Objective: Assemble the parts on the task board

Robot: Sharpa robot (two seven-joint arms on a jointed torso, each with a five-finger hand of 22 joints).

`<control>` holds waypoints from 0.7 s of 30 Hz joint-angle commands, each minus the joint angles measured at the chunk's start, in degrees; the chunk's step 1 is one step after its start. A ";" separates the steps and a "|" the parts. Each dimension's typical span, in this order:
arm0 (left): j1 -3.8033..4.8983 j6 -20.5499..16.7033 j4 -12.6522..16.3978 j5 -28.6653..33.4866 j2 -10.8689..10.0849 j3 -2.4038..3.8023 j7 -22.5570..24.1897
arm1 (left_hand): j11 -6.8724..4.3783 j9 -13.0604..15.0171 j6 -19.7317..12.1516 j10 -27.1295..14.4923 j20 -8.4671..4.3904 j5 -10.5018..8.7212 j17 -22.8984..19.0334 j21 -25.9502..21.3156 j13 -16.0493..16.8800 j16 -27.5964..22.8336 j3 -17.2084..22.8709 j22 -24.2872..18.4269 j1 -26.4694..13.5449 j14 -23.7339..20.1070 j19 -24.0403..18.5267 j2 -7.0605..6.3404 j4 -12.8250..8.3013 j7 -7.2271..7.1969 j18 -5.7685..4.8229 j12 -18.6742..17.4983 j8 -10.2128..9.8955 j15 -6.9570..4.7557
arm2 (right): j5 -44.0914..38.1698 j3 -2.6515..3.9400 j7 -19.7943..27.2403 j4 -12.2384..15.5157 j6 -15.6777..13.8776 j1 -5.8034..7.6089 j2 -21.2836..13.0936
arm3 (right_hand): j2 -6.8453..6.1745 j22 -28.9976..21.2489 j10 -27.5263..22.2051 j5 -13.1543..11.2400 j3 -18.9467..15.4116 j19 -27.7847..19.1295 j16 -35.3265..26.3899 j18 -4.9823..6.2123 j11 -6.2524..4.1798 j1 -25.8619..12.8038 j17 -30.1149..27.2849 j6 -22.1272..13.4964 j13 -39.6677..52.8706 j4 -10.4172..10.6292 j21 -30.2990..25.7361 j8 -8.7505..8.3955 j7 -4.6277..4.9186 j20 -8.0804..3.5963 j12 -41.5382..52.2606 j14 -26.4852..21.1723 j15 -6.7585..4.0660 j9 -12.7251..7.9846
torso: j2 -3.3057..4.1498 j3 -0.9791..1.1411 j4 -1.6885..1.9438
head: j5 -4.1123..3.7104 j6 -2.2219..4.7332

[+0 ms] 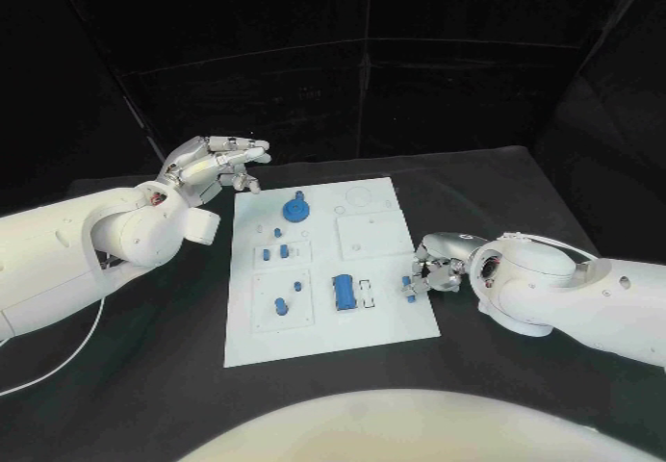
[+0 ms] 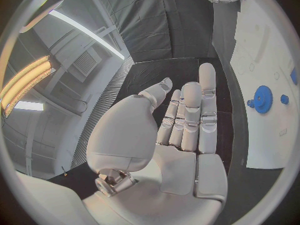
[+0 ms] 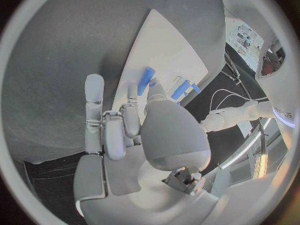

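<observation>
The right hand [image 1: 434, 271] pinches a small blue part [image 1: 410, 285] at the task board's [image 1: 374, 327] 3 o'clock edge. The left hand [image 1: 216, 162] hangs empty, fingers partly curled — at the board's 11 o'clock corner, beside a blue gear [image 1: 295, 207].

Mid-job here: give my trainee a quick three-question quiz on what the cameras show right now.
1. True or false: the left hand holds a part.
2. Which hand pinches a small blue part at the task board edge? A) left B) right
3. Fill in: the blue gear sits at the board's far end, nearer the ____ hand.

Key: 1 false, its fingers are apart and hold nothing in the left wrist view. 2 B, the right hand. 3 left.
</observation>
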 commanded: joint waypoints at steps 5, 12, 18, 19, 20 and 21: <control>0.07 0.93 -0.02 -0.31 0.12 0.02 0.05 | 0.05 -0.03 -0.37 -0.34 0.34 0.20 -0.09 -0.35 -0.07 0.28 -0.36 -0.08 -0.53 -0.53 -0.06 -0.11 -0.07 0.17 0.75 0.18 0.35 0.05 | -2.74 -0.19 -1.11 -0.57 2.57 -0.20 1.12 | 2.43 -0.25 -0.25 -5.18 3.44 0.02 -0.03 -0.57 -0.63 8.01 2.88 0.31 -0.47 -4.87 -0.37 -0.81 -0.34 -0.55 -0.54 3.65 -0.68 -0.16 | -0.01 0.00 0.06 | -0.01 -0.01; 0.07 0.98 -0.06 -0.31 0.15 0.02 -0.01 | 0.05 -0.02 -0.42 -0.44 0.35 0.20 -0.19 -0.39 -0.06 0.32 -0.44 -0.13 -0.52 -0.60 -0.04 -0.06 -0.03 0.17 0.76 0.36 0.44 0.05 | -4.43 -0.19 -1.37 -1.11 2.85 -0.32 2.04 | 3.90 -0.27 -0.78 -7.90 8.51 -0.13 -0.12 -0.64 -0.21 12.56 2.85 1.02 -0.69 -10.05 -0.42 -2.77 0.28 -0.52 -1.10 3.62 -0.35 -1.31 | 0.02 -0.04 0.14 | 0.20 -0.12; 0.07 0.97 -0.07 -0.31 0.13 0.01 -0.04 | 0.05 -0.02 -0.42 -0.44 0.35 0.20 -0.19 -0.39 -0.06 0.32 -0.44 -0.13 -0.52 -0.60 -0.04 -0.06 -0.03 0.17 0.76 0.36 0.44 0.05 | -4.80 -0.19 -1.44 -1.25 3.09 -0.43 2.51 | 3.40 -0.22 -0.91 -6.97 9.61 -0.25 -0.20 -0.64 0.03 11.22 2.72 1.12 -0.83 -10.87 -0.39 -3.87 0.56 -0.28 -1.30 3.59 -0.19 -1.93 | -0.04 -0.01 0.01 | 0.35 -0.06; 0.07 0.97 -0.07 -0.31 0.13 0.01 -0.05 | 0.05 -0.02 -0.42 -0.44 0.35 0.20 -0.19 -0.39 -0.06 0.32 -0.44 -0.13 -0.52 -0.60 -0.04 -0.06 -0.03 0.17 0.76 0.36 0.44 0.05 | -4.80 -0.19 -1.52 -1.24 3.02 -0.44 2.54 | 3.15 -0.20 -0.93 -6.36 9.84 -0.27 -0.23 -0.64 0.07 10.44 2.69 1.16 -0.86 -10.88 -0.38 -4.20 0.57 -0.20 -1.34 3.58 -0.16 -2.11 | -0.04 -0.02 -0.01 | 0.36 -0.06; 0.07 0.97 -0.06 -0.31 0.12 0.01 -0.05 | 0.05 -0.02 -0.42 -0.44 0.35 0.20 -0.19 -0.39 -0.06 0.32 -0.44 -0.13 -0.52 -0.60 -0.04 -0.06 -0.03 0.17 0.76 0.36 0.44 0.05 | -4.67 -0.19 -1.62 -1.21 2.84 -0.45 2.56 | 3.02 -0.16 -0.94 -5.74 9.99 -0.26 -0.24 -0.62 0.08 9.70 2.68 1.18 -0.90 -10.73 -0.37 -4.43 0.58 -0.17 -1.39 3.58 -0.10 -2.23 | -0.04 -0.02 -0.03 | 0.38 -0.06; 0.07 0.97 -0.04 -0.31 0.12 0.01 -0.05 | 0.05 -0.02 -0.42 -0.44 0.35 0.20 -0.19 -0.39 -0.06 0.32 -0.44 -0.13 -0.52 -0.60 -0.04 -0.06 -0.03 0.17 0.76 0.36 0.44 0.05 | -4.42 -0.18 -1.69 -1.17 2.56 -0.45 2.57 | 2.90 -0.09 -0.94 -4.81 10.13 -0.21 -0.26 -0.62 0.07 8.91 2.66 1.20 -0.94 -10.48 -0.33 -4.65 0.55 -0.14 -1.43 3.58 -0.08 -2.33 | -0.04 -0.03 -0.04 | 0.36 -0.06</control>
